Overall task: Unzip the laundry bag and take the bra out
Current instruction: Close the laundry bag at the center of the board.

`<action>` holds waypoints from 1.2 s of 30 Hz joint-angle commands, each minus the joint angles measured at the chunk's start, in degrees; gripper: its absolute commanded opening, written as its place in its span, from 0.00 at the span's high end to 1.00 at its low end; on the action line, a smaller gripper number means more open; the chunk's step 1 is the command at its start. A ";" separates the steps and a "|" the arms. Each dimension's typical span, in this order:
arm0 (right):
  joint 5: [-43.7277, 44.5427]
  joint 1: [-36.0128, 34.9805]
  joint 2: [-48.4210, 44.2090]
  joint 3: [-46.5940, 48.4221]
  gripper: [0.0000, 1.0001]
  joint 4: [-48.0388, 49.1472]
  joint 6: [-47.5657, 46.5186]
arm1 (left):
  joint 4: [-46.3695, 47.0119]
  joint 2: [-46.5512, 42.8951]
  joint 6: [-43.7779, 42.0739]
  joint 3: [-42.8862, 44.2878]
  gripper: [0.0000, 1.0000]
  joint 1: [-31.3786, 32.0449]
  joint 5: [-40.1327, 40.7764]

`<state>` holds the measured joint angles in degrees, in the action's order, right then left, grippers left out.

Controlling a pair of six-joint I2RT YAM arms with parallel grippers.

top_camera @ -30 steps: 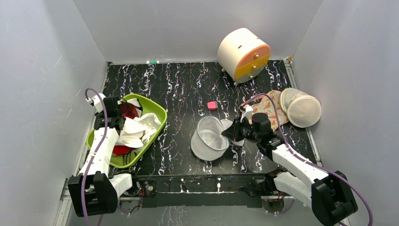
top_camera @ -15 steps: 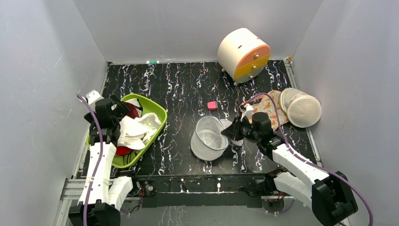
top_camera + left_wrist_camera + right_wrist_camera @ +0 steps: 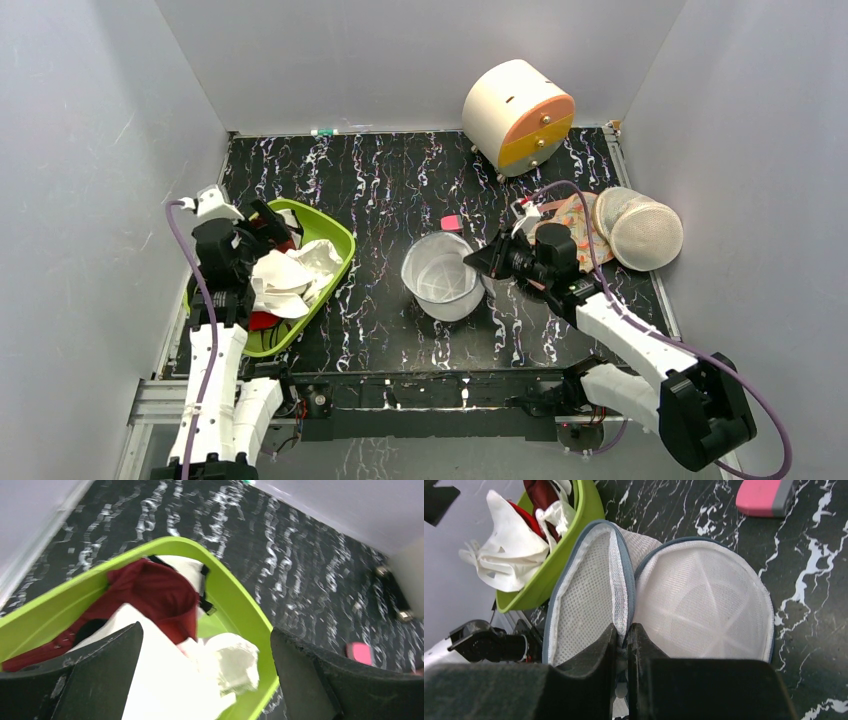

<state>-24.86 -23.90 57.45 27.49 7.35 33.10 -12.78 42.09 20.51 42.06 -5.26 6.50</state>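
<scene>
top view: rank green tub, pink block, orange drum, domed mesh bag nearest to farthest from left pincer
1. lime green plastic tub, beneath the left pincer
2. small pink block, table centre
3. white and orange drum, back right
4. domed white mesh bag, far right

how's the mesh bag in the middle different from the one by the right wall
The middle laundry bag lies open, its two halves spread; the right-hand mesh bag sits as a dome. The right gripper pinches the middle one's rim; the other is untouched. Both are round white mesh.
</scene>
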 commanded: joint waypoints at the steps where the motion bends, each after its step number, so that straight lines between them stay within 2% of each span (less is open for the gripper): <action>1: 2.32 -0.29 2.35 5.29 1.00 5.62 0.50 | 6.38 -0.95 -2.38 -2.00 0.02 1.88 -15.77; 6: 2.26 -0.31 7.71 8.15 1.00 4.74 -0.82 | 12.76 1.55 -1.82 -3.35 0.02 3.93 -30.54; 10: 1.38 -0.39 10.20 9.60 1.00 1.18 -1.33 | 10.71 3.58 -2.98 -2.02 0.02 6.96 -30.81; 13: 0.97 -0.43 10.17 10.60 0.86 -1.66 -2.40 | 9.12 3.12 -4.15 -1.50 0.02 10.70 -28.28; 16: 1.18 -0.44 9.32 13.34 0.64 -7.04 -5.09 | 8.38 2.75 -4.89 -1.17 0.02 13.28 -27.48; 20: 4.11 -0.45 7.11 17.62 0.40 -15.40 -8.56 | 7.51 2.49 -5.43 -0.64 0.02 13.78 -26.42; 26: 11.91 -0.27 1.91 21.04 0.12 -25.51 -13.74 | 6.82 1.23 -5.96 -0.50 0.02 13.78 -24.95; 29: 18.02 0.26 -1.13 21.39 0.05 -29.58 -15.08 | 6.67 1.48 -5.88 -0.24 0.02 13.78 -25.90; 36: 29.68 3.50 -6.92 16.90 0.05 -33.63 -11.17 | 6.58 2.09 -5.83 -0.01 0.02 13.78 -26.91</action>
<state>-4.27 -22.48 53.28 46.00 -23.79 19.84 -6.11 44.34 15.18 39.77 8.38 -18.96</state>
